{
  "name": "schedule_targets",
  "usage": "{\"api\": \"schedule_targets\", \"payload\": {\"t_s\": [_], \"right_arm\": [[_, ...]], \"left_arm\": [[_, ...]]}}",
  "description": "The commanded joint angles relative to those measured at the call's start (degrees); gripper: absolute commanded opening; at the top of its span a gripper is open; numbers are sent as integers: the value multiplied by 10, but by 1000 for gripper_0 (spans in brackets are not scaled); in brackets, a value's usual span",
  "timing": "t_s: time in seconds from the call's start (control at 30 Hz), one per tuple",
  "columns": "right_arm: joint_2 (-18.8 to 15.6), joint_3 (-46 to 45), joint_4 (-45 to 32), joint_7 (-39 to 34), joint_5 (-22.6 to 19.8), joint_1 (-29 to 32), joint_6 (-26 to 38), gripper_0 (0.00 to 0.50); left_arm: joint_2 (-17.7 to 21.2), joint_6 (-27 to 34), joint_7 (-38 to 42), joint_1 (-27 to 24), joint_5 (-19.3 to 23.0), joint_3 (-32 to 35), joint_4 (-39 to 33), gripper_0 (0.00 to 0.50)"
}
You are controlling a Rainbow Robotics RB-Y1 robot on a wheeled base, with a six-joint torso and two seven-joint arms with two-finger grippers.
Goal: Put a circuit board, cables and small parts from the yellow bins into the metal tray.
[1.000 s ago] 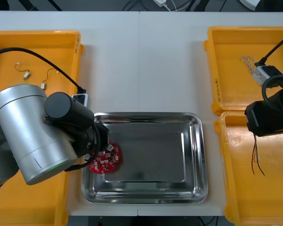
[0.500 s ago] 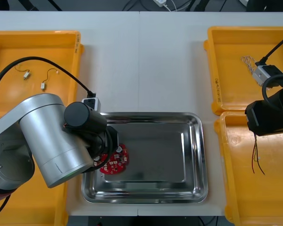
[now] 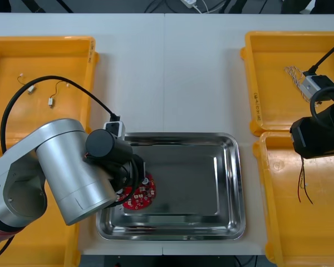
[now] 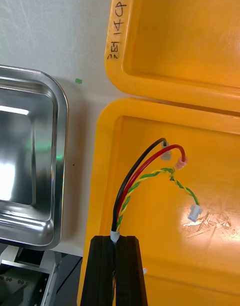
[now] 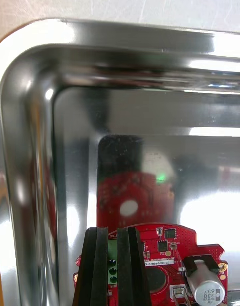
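1 circuit board (image 5: 165, 246), pinched by the left gripper (image 5: 112, 232), has been carried farther into the metal tray (image 3: 240, 183), ready for release; cables (image 4: 122, 201) are pinched by the right gripper (image 4: 116, 240).

**Site Type: Robotics Lab, Electronics Sorting Station**

The setting is a robotics lab. A plain light desk (image 3: 167, 72) carries yellow bins (image 3: 61, 61) at both sides and a shiny metal tray (image 3: 189, 183) between them. One bin bears a handwritten marking (image 4: 114, 31). A small green mark (image 4: 78, 80) sits on the desk surface. The stock is electronic: a round red circuit board (image 3: 140, 196) and coloured cables (image 4: 131, 186). The left arm (image 3: 72, 167), silver with an exposed black cord (image 3: 44, 78), and the right arm (image 3: 320, 133) reach over the desk. Further cords (image 3: 155, 5) lie beyond its far edge.
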Motion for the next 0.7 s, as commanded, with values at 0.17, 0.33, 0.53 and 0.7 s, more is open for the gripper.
{"api": "schedule_targets", "payload": {"t_s": [0.17,0.33,0.53,0.7], "right_arm": [[-3,3,-15,15,3,-16,3,0],[-3,3,-14,15,4,-16,3,0],[-3,3,-13,15,4,-16,3,0],[-3,3,-12,15,4,-16,3,0]], "left_arm": [[-11,-20,58,21,-18,-28,-6,3],[-10,-26,61,28,-32,-40,-6,3],[-10,-27,64,36,-34,-43,-6,3],[-8,-30,65,38,-39,-47,-6,2]]}}
